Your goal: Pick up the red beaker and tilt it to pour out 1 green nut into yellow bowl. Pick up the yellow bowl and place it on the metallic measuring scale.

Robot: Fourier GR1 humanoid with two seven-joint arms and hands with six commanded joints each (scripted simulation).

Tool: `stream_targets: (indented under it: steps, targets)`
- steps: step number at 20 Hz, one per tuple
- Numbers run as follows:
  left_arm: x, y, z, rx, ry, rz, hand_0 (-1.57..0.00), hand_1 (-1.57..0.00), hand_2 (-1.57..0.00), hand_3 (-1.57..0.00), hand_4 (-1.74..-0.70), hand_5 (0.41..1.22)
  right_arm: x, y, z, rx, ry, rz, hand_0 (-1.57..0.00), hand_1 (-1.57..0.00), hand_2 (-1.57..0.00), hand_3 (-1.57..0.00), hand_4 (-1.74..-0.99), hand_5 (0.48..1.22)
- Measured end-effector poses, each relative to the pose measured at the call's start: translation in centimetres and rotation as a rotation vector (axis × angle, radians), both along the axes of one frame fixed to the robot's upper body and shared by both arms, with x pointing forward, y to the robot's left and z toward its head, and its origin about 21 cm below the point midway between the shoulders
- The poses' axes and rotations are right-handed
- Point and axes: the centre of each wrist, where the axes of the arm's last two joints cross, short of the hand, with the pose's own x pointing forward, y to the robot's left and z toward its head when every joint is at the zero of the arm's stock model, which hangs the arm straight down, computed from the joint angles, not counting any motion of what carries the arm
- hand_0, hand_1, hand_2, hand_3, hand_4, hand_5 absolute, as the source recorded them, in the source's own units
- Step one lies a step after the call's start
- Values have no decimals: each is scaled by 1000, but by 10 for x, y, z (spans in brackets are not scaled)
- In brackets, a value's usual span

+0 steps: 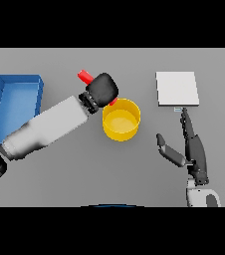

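Red beaker [85, 76] tilted over the yellow bowl [121, 119], clasped by the left hand [102, 89]; right hand [193, 149] flat, fingers straight

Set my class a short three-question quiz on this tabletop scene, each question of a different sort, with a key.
1. True or false: the left hand holds the red beaker tilted over the yellow bowl.
2. What lies at the table's far left? A) blue bin B) green tray C) wooden box
3. Fill in: the right hand is open just below the metallic measuring ____.

Key: 1 true; 2 A; 3 scale.
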Motion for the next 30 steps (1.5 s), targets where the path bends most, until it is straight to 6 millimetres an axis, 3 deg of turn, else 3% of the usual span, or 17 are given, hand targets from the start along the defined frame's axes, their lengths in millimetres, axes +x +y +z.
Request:
stream_targets:
  steps: [11, 13, 18, 21, 22, 23, 25, 27, 30]
  targets:
    - [9, -26, 19, 314, -111, -140, -1571, -1571, -1571, -1568, -1735, 1221, 1, -3, -1, -57, 7, -36, 1, 1, 1, 1, -1216, 585]
    - [7, -34, 19, 365, -136, -165, -1571, -1571, -1571, -1569, -1734, 1221, 2, 5, -1, -51, -4, -14, 1, 1, 1, 1, -1204, 591]
    - [9, -35, 22, 460, -185, -242, -1571, -1571, -1571, -1570, -1733, 1221, 4, 1, -3, -71, -12, -23, 1, 1, 1, 1, -1207, 594]
    - [18, -40, 51, 452, -198, -231, -1571, -1571, -1571, -1571, -1729, 1221, 0, 2, -4, -71, -18, -27, 1, 1, 1, 1, -1209, 592]
    - [23, -39, 67, 429, -233, -216, -1571, -1571, -1571, -1494, -1727, 1221, 1, 6, -5, -73, -25, -24, 1, 1, 1, 1, -1203, 592]
    - [30, -36, 82, 408, -258, -205, -1571, -1571, -1399, -1509, -1676, 1221, 3, 4, -3, -75, -25, -29, 1, 1, 1, 1, -1201, 592]
    - [40, -30, 115, 355, -317, -157, -1571, -1571, -1461, -1041, -1699, 1221, 4, 4, -2, -79, -39, -27, 1, 1, 1, 1, -1186, 596]
    - [48, -19, 146, 289, -334, -121, -1571, -1571, -1501, -1232, -1705, 1221, 4, 4, -4, -52, -25, -19, 1, 1, 1, 1, -1181, 593]
    - [64, 0, 193, 136, -367, 41, -1571, -1571, -1535, -1397, -1720, 1221, 9, 6, -3, -9, -19, -9, 1, 1, 1, 1, -1193, 597]
